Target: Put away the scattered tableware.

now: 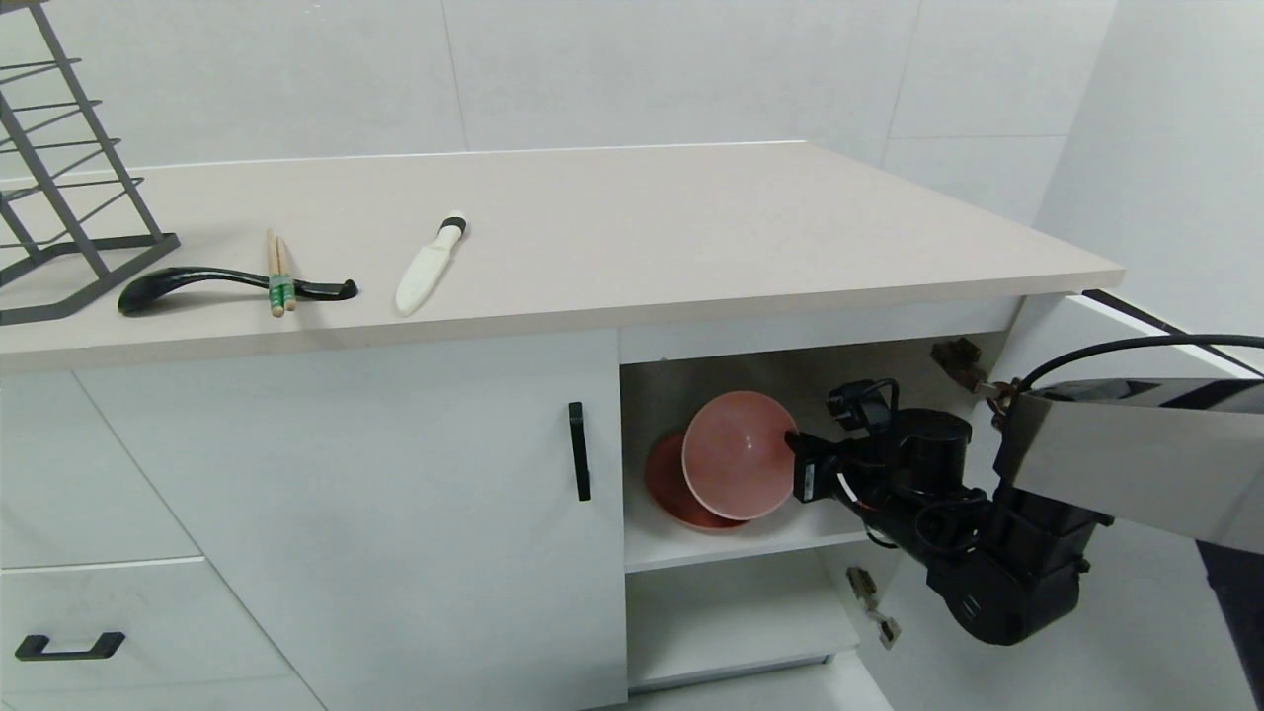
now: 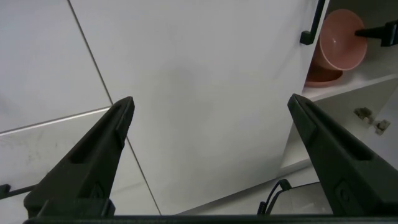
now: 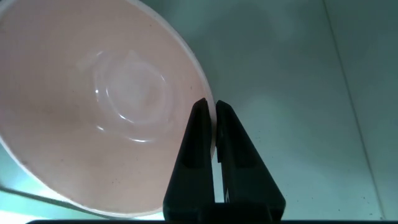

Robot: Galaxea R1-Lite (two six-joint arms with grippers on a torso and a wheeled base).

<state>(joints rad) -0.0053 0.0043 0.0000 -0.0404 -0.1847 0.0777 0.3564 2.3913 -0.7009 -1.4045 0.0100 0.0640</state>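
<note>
You see your right gripper clamped on the rim of the pink bowl, which is tipped on its side inside the open cabinet, above its upper shelf, in front of a second pink dish. Your left gripper, spread wide apart, faces the cabinet's closed door. A black ladle, chopsticks and a white knife lie on top of the cabinet.

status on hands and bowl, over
Right hand shut on rim of pink bowl, inside open cupboard. Left hand open, empty. Ladle, chopsticks, knife on counter.
</note>
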